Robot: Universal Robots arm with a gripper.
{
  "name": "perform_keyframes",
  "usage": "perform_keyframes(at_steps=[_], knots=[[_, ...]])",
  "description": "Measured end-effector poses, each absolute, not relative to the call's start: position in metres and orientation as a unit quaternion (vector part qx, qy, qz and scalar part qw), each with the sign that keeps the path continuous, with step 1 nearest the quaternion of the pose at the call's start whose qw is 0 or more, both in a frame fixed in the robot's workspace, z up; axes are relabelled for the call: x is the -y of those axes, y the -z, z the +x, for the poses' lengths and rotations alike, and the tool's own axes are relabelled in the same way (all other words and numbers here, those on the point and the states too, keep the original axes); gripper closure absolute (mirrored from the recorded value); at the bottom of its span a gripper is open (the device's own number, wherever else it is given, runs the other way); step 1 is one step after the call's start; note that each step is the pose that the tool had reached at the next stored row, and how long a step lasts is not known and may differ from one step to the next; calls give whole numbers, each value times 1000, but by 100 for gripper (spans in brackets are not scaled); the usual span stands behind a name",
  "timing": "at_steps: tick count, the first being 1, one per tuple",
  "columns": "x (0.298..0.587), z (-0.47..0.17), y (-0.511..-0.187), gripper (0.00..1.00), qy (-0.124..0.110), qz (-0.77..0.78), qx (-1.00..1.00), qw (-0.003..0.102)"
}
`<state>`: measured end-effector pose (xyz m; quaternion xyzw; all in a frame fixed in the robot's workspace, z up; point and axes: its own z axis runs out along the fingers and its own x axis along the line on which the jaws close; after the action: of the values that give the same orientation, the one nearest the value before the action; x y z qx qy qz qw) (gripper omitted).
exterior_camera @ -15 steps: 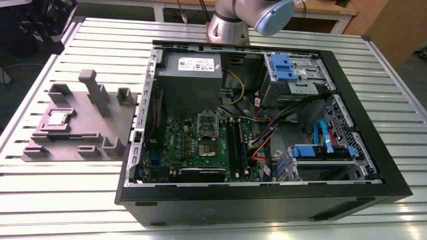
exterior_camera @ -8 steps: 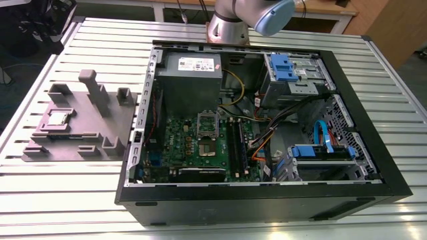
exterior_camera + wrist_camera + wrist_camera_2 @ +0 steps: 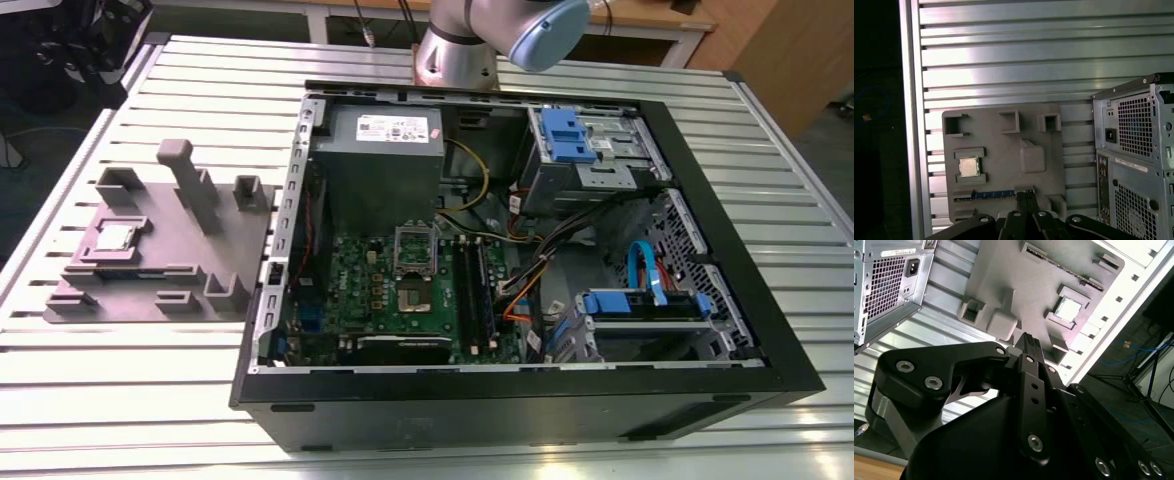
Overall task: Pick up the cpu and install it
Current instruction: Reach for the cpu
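Observation:
The cpu (image 3: 118,236) is a small square chip with a shiny metal top. It lies flat in a recess of the grey moulded tray (image 3: 174,275) on the table, at the exterior view's left of the open computer case (image 3: 521,390). Both wrist views look down on the cpu (image 3: 1069,309) (image 3: 969,166) from well above. My gripper (image 3: 1025,195) (image 3: 1029,342) hangs over the tray (image 3: 999,145) (image 3: 1004,275), off to one side of the chip and far above it. Its black fingers are shut with nothing between them. Inside the case, the silver socket frame (image 3: 415,250) sits on the green motherboard.
Upright posts (image 3: 187,180) rise from the tray, and a blue-edged memory stick (image 3: 985,195) lies in one of its slots. The case holds a power supply (image 3: 383,130), blue drive brackets (image 3: 567,135) and loose cables. The arm (image 3: 501,35) stands behind the case on the slatted metal table (image 3: 134,400).

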<state>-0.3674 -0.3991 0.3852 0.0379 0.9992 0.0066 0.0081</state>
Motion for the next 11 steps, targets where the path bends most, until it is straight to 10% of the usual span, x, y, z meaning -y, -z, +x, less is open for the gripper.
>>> perform_keyframes(at_steps=[11], knots=[[399, -370, -385, 89, -7, 38, -999, 8]])
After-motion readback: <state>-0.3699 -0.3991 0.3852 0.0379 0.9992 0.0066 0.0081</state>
